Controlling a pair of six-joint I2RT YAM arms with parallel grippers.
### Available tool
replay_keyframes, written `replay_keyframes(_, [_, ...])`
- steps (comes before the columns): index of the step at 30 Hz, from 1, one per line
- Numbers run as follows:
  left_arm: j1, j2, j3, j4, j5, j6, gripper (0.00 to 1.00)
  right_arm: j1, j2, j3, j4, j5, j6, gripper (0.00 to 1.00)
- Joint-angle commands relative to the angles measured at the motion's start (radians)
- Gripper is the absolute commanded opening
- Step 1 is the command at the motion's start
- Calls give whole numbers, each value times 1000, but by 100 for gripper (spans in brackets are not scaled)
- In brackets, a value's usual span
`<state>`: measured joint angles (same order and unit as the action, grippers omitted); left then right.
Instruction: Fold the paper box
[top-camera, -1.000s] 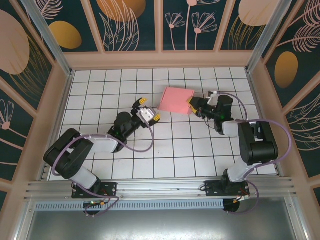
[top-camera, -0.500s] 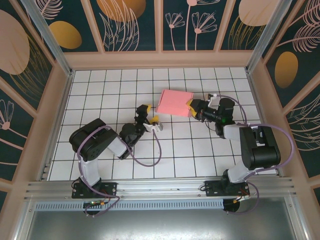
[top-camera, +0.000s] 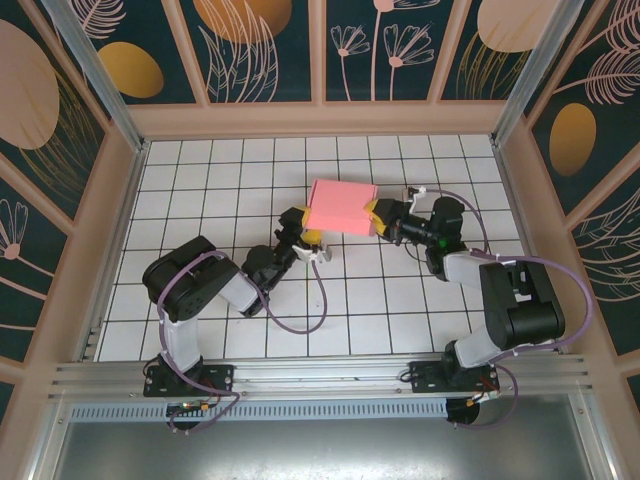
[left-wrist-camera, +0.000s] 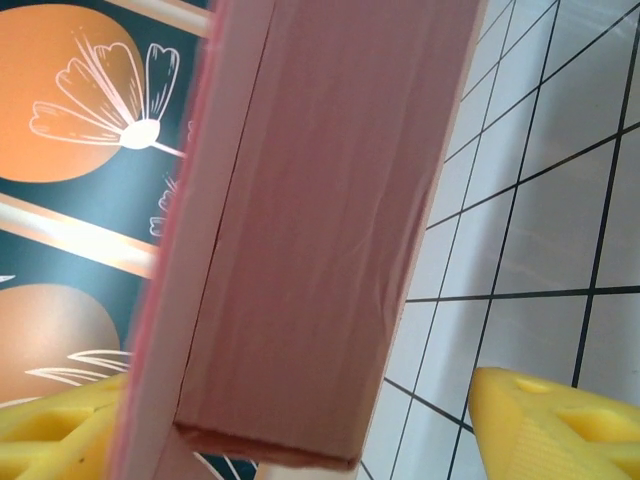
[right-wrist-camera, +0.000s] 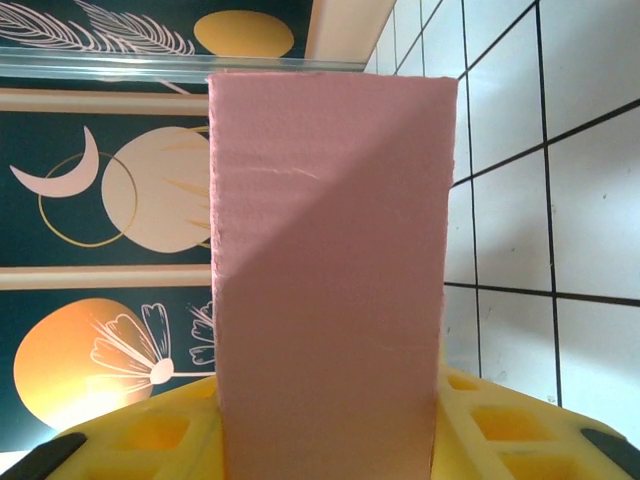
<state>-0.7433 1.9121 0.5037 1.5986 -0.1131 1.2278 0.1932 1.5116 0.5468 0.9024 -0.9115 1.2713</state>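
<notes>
The flat pink card box (top-camera: 340, 207) sits over the middle of the white tiled counter (top-camera: 200, 180), its right edge clenched in the right claw (top-camera: 373, 216). The left claw (top-camera: 303, 227) straddles its near-left corner, released, one yellow finger (left-wrist-camera: 550, 420) clear of the card.

— Bright in there, even light from overhead. The white tiles (top-camera: 400, 300) hardly glare.
— Up close, a diagonal shadow crosses the paper box (right-wrist-camera: 330, 280), and in the left wrist view its near edge goes soft.
</notes>
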Motion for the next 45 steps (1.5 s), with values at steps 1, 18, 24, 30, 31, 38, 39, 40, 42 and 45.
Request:
replay_keyframes(1, [-8, 11, 13, 221, 15, 29, 74, 7, -20, -7, 36, -24, 22, 43])
replay_keyframes(18, [-8, 5, 14, 232, 6, 13, 48, 13, 1, -5, -5, -40, 8, 43])
replay_keyframes(24, [-8, 4, 13, 230, 4, 10, 40, 12, 4, -2, -21, -35, -2, 43])
replay_keyframes(30, [-8, 0, 12, 227, 4, 7, 34, 13, 5, 3, -30, -32, -6, 43])
replay_keyframes(31, [-8, -1, 12, 227, 4, 6, 33, 13, 3, 4, -32, -31, -8, 43])
replay_keyframes(38, [-8, -11, 7, 209, 7, 0, 31, 14, -3, 11, -63, -23, -28, 56])
replay_keyframes(39, [-8, -14, 7, 196, 9, -3, 31, 12, -5, 12, -67, -21, -31, 59])
replay_keyframes(40, [-8, -19, 9, 171, 12, -2, 32, 11, -9, 13, -73, -13, -38, 62])
replay_keyframes(42, [-9, -24, 7, 149, 15, -15, 32, 11, -26, 10, -95, 13, -57, 70])
replay_keyframes(45, [-8, -38, 11, 76, 9, -29, 32, 0, -65, 13, -173, 59, -121, 78])
